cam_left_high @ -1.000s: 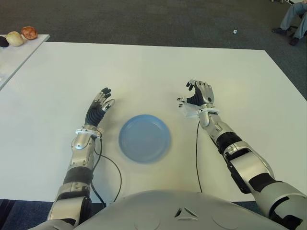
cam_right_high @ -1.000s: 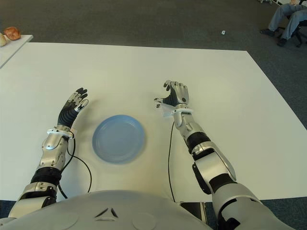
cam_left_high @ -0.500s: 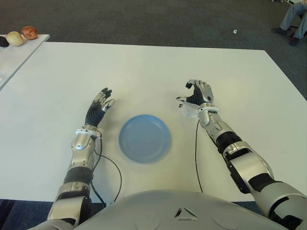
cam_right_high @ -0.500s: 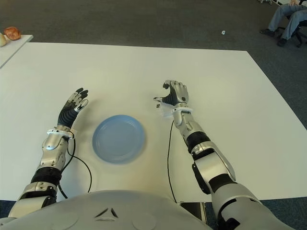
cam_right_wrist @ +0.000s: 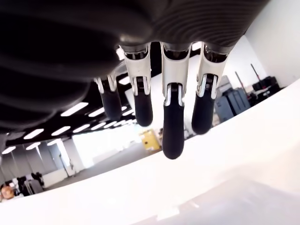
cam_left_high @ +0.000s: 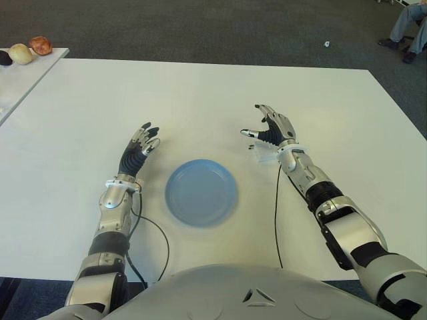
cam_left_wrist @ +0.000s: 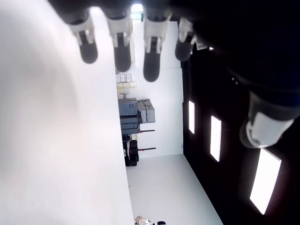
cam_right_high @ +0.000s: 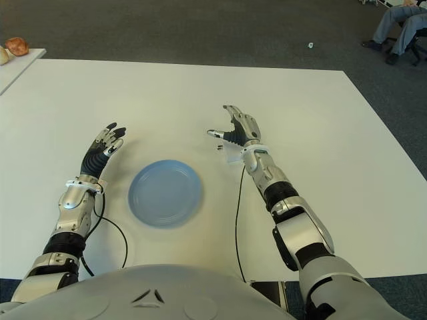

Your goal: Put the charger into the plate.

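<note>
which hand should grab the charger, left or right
The right hand: it is open directly over the white charger, right of the blue plate. The left hand, also open, is beyond the plate's far side, away from the charger.

Bare table (cam_left_high: 200, 100) btwn charger (cam_left_high: 265, 155), plate (cam_left_high: 201, 192)

Desk (cam_left_high: 200, 93): smooth, matt white surface. Plate (cam_left_high: 201, 193): smooth blue plastic with slight sheen. Floor (cam_left_high: 200, 30): dark, rough carpet.
</note>
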Controlling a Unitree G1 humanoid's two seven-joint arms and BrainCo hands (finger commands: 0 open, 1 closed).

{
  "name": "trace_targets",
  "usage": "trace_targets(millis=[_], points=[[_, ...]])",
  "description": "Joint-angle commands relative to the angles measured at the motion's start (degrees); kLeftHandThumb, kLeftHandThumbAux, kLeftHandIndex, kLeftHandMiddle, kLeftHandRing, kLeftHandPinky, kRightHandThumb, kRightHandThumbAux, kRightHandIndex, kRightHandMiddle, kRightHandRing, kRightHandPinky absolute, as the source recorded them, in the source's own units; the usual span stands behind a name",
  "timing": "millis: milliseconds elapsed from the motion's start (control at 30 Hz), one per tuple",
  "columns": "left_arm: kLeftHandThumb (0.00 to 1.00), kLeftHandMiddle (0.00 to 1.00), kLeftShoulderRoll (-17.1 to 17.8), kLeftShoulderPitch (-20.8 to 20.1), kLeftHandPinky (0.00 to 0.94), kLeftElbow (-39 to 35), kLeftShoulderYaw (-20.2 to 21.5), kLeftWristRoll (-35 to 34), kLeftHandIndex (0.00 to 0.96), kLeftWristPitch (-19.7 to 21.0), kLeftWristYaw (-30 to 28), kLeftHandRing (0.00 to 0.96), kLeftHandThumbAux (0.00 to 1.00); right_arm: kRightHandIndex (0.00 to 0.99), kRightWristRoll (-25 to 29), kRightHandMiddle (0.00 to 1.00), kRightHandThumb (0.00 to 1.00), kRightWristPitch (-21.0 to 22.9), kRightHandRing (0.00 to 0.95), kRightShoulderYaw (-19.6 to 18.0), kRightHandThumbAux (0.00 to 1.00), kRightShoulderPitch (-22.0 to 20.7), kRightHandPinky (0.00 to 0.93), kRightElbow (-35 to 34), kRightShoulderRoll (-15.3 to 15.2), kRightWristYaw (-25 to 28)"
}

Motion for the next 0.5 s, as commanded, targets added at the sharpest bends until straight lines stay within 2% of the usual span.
trace_targets(millis=[33, 267, 500], points=[[0.0, 0.187, 0.3, -0.5, 0.0, 1.0, -0.3, -0.4, 0.04, 0.1, -1.2, 0.133, 0.476, 0.0, 0.7, 0.001, 0.329, -1.3, 0.001, 0.1, 0.241, 1.8, 0.0, -1.3, -1.3, 3.7], [0.0, 0.185, 0.2, -0.4, 0.0, 1.1, -0.2, -0.4, 0.032, -0.1, -1.6, 0.131, 0.478, 0.0, 1.1, 0.0, 0.295, -3.5, 0.0, -0.1, 0.224, 2.5, 0.0, -2.4, -2.9, 7.3], [0.0, 0.18, 0.2, -0.2, 0.0, 1.1, -0.3, -0.2, 0.03, -0.4, -1.6, 0.125, 0.481, 0.0, 0.8, 0.0, 0.259, -12.3, 0.0, 0.4, 0.205, 6.9, 0.0, -4.2, -7.3, 7.7]])
